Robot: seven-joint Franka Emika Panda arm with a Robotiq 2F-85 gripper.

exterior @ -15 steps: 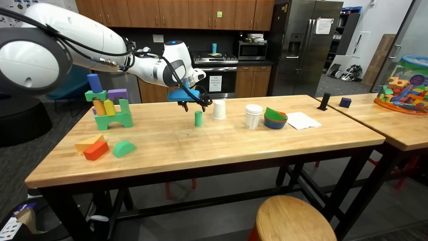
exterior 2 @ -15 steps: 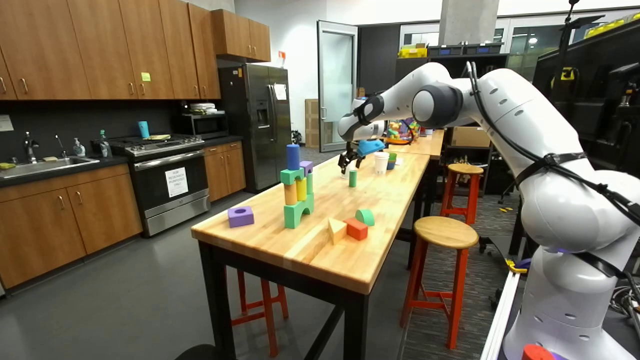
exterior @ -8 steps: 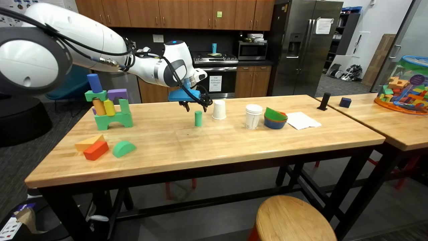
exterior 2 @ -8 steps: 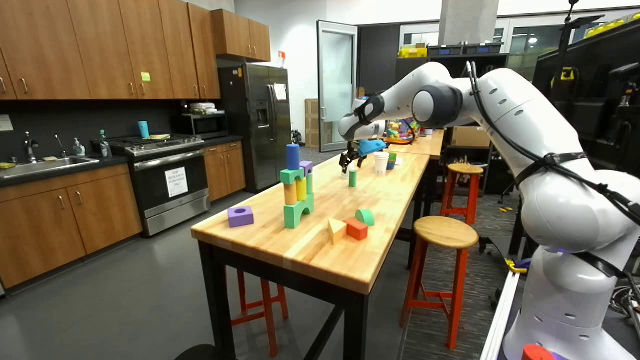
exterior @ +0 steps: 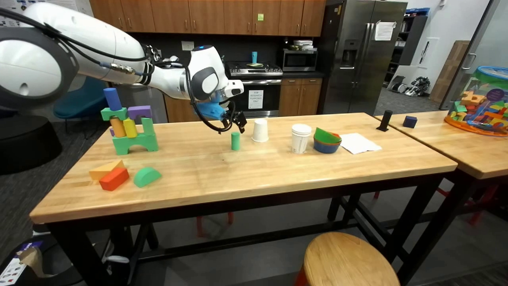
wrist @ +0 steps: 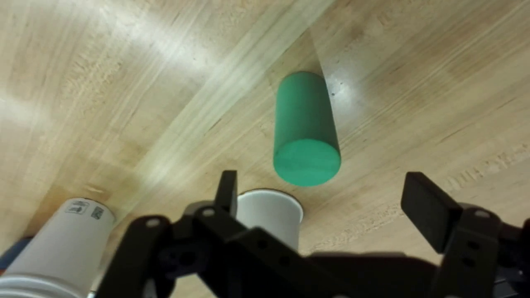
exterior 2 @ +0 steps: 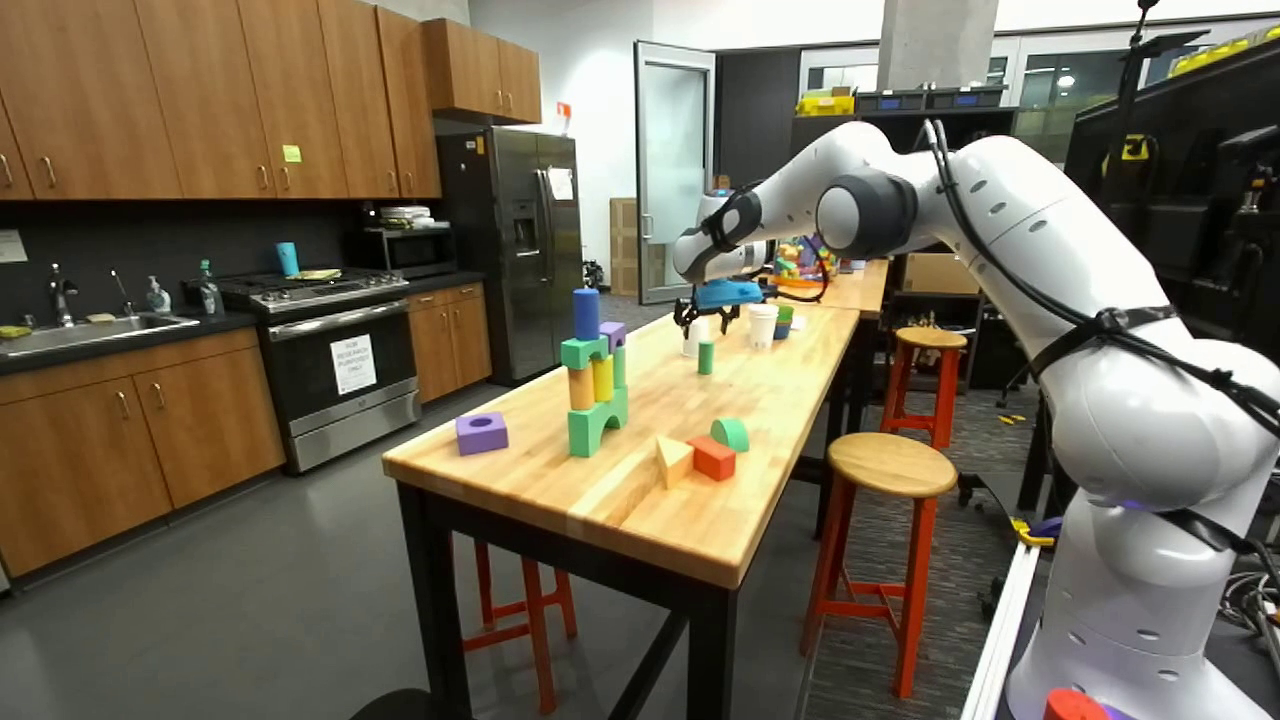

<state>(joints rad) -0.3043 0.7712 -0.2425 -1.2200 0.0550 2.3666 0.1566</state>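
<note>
The green cylinder [wrist: 306, 124] stands upright near the upturned white cup [exterior: 260, 131], not touching it; it is probably light, slightly squashy foam, hard to damage, best pinched across its round side around mid-height. The arm [exterior 2: 1040, 215] arches high, wrist angled down, its gripper [wrist: 321, 188] hanging near the cup, jaws spread wide and empty.

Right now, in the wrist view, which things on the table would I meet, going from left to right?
Stacked white cups, upside-down white cup, then, slightly further right, the green cylinder.
</note>
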